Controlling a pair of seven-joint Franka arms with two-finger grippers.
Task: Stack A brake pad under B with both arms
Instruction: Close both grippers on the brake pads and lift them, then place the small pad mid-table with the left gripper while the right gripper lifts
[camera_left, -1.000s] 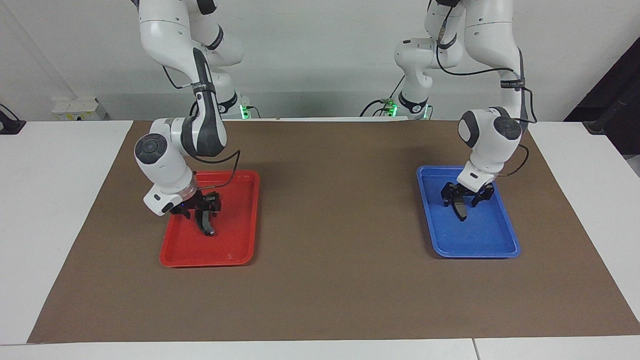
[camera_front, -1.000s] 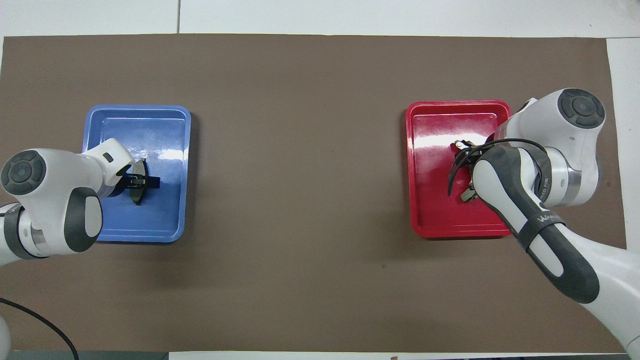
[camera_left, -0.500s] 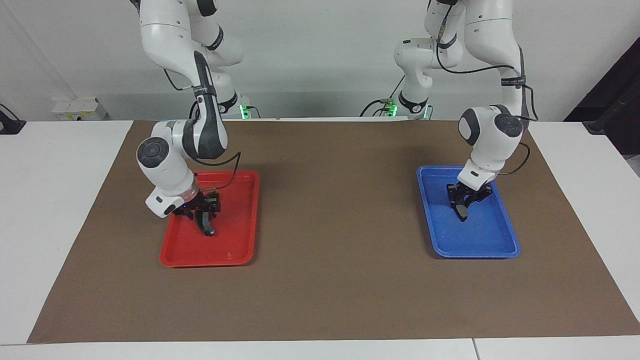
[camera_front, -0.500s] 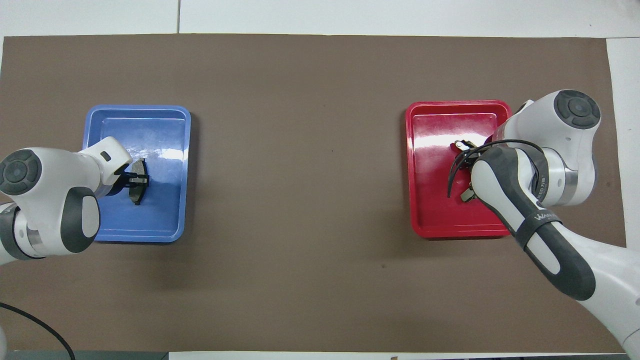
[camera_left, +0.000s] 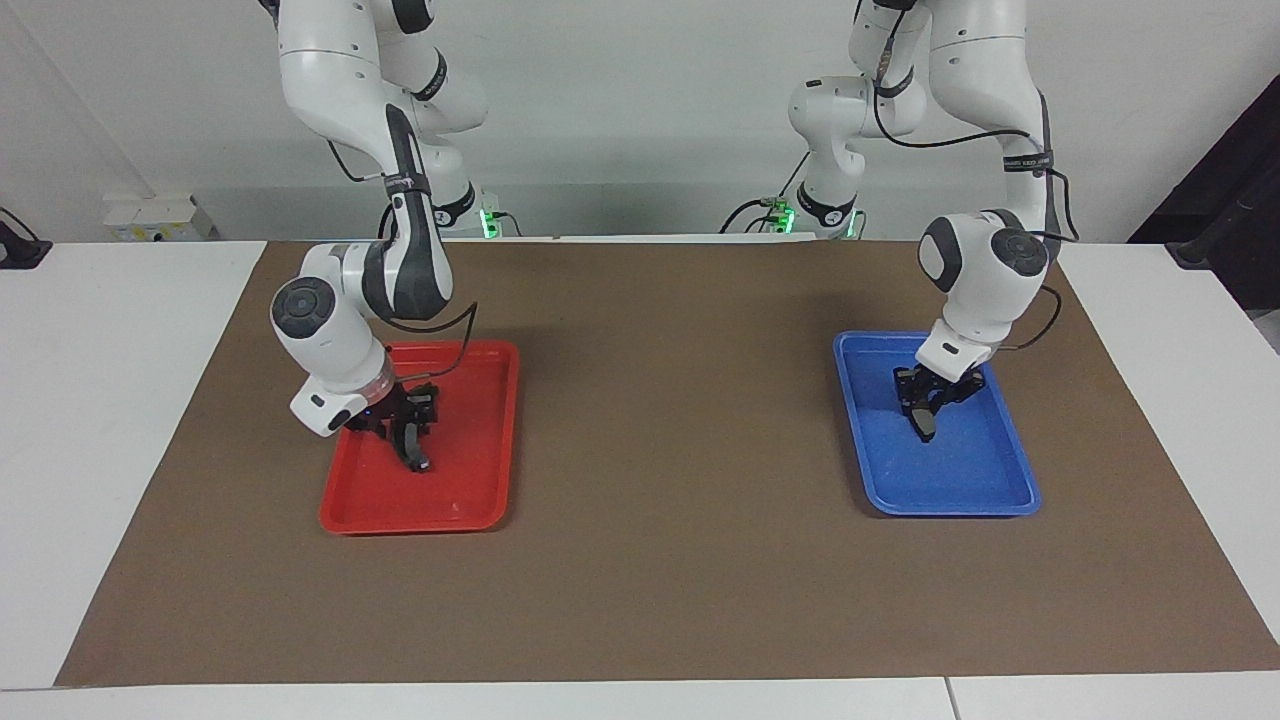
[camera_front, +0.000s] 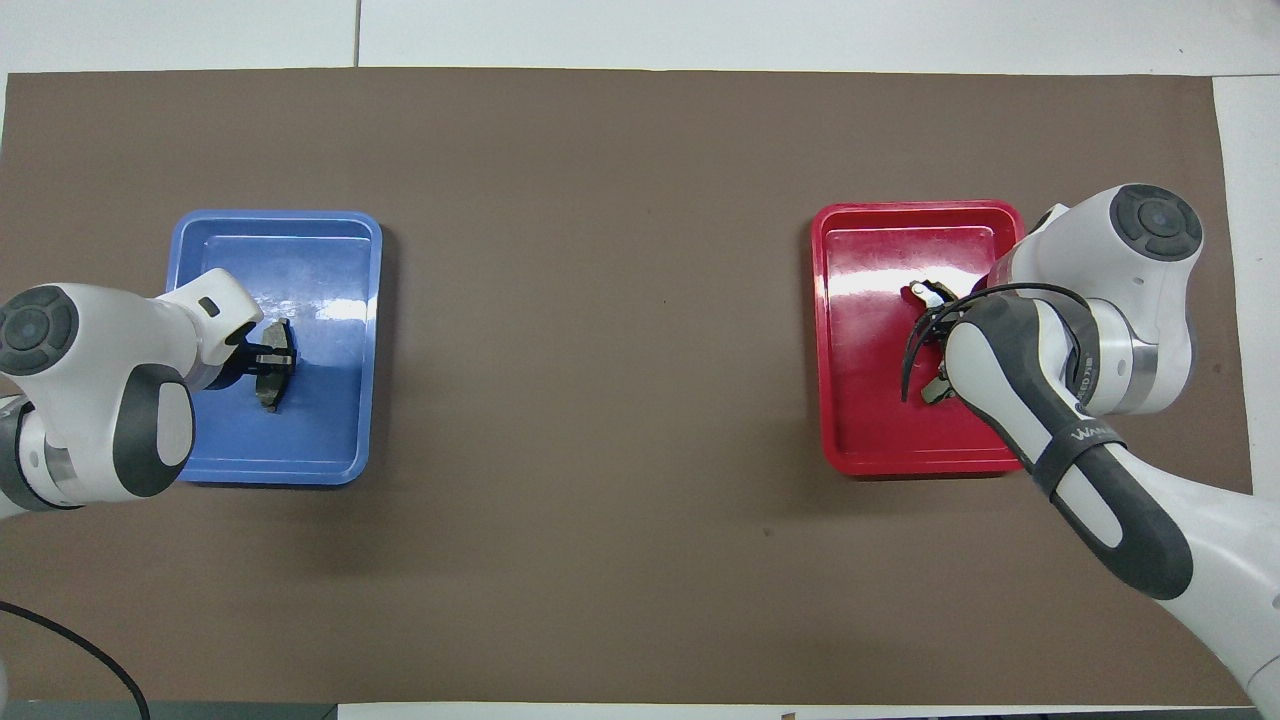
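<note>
The short, nearly straight A brake pad (camera_left: 925, 422) is in the blue tray (camera_left: 1005, 495) at the left arm's end of the table. My left gripper (camera_left: 926, 402) is shut on it, and the pad stands on edge under the fingers. It also shows in the overhead view (camera_front: 271, 375) beside my left gripper (camera_front: 258, 356). The long crescent pad B (camera_left: 414, 450) is in the red tray (camera_left: 470, 500) at the right arm's end. My right gripper (camera_left: 405, 425) is closing on it. In the overhead view my right arm hides most of it and only its light tips (camera_front: 936, 391) show.
A brown mat (camera_left: 660, 420) covers the table between the two trays. Neither tray holds anything else. White table shows at both ends and along the edge farthest from the robots.
My left gripper was open around the short pad a second ago and has shut on it. My right arm has shifted slightly, with its gripper closing around the long pad.
</note>
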